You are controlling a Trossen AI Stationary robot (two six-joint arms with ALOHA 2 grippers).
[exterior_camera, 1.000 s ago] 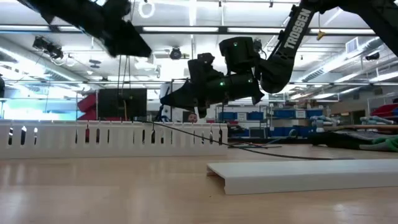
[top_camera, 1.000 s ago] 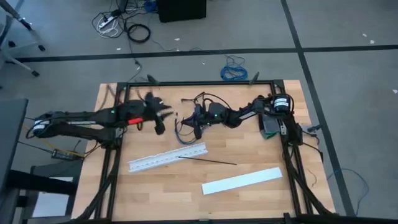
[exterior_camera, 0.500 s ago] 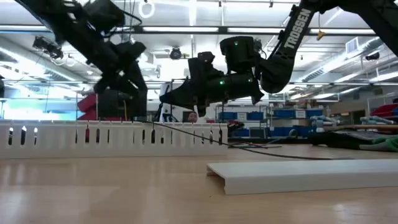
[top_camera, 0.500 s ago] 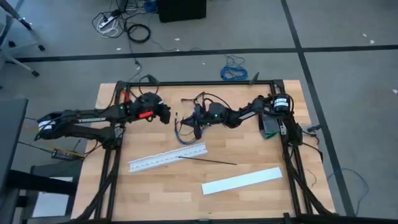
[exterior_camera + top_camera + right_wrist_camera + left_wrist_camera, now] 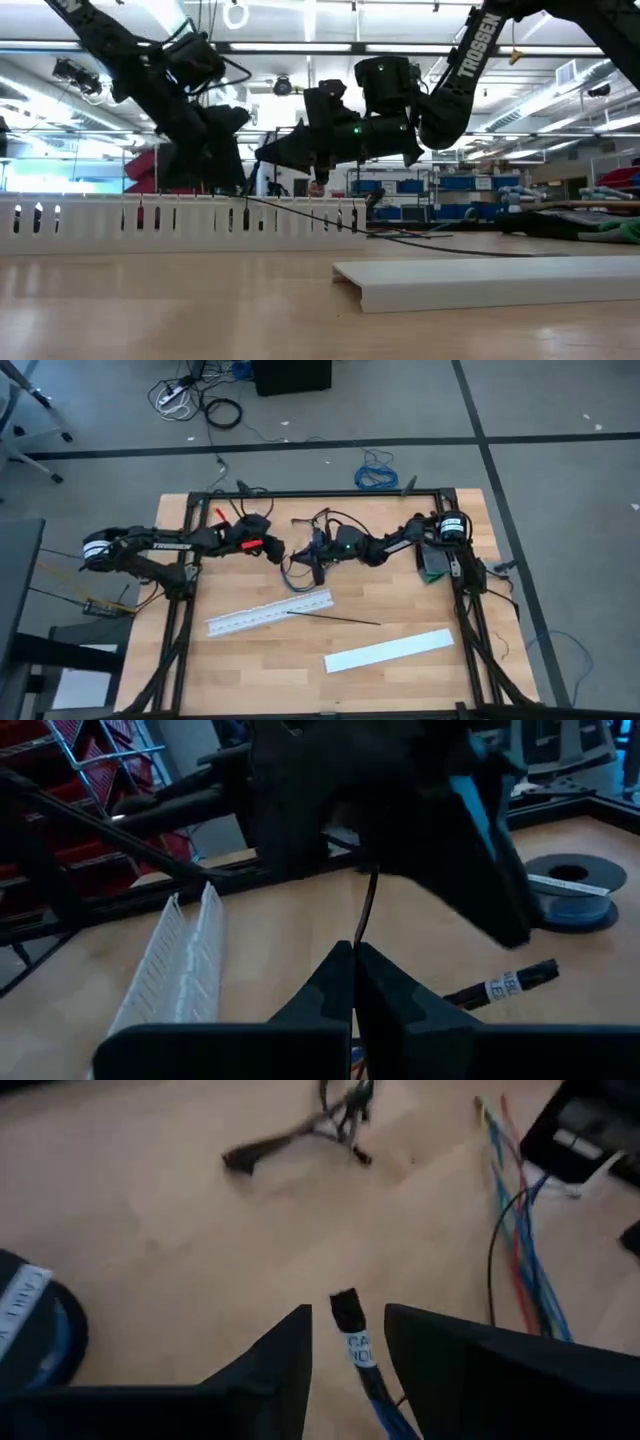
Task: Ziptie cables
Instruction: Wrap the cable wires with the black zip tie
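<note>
The cables (image 5: 296,567), thin grey and dark wires, hang in a loop at the table's far middle, under my right gripper (image 5: 311,556), which is shut on them. One cable end with a black plug and a white label (image 5: 350,1332) lies between the fingers of my left gripper (image 5: 347,1325). That gripper (image 5: 277,551) is open and stands just left of the bunch; I cannot tell whether its fingers touch the plug. In the right wrist view the left gripper looms dark over my right gripper (image 5: 352,952). My right gripper pinches a thin dark wire (image 5: 363,915) of the bunch between its two fingertips. The fingers come roughly level from the table's right side. The wire runs on past the fingertips toward the left gripper, and the rest of the bunch hangs slack below.
A white slotted strip (image 5: 270,613) lies near the table's middle, with a thin black zip tie (image 5: 335,619) beside it. A flat white strip (image 5: 388,650) lies nearer the front. A blue reel (image 5: 570,885), coloured wires (image 5: 520,1240) and another dark bundle (image 5: 310,1135) lie at the far side.
My left gripper has swung toward the table's middle and come down, open beside the cables held by my right gripper. The right arm and the cables have kept still.
</note>
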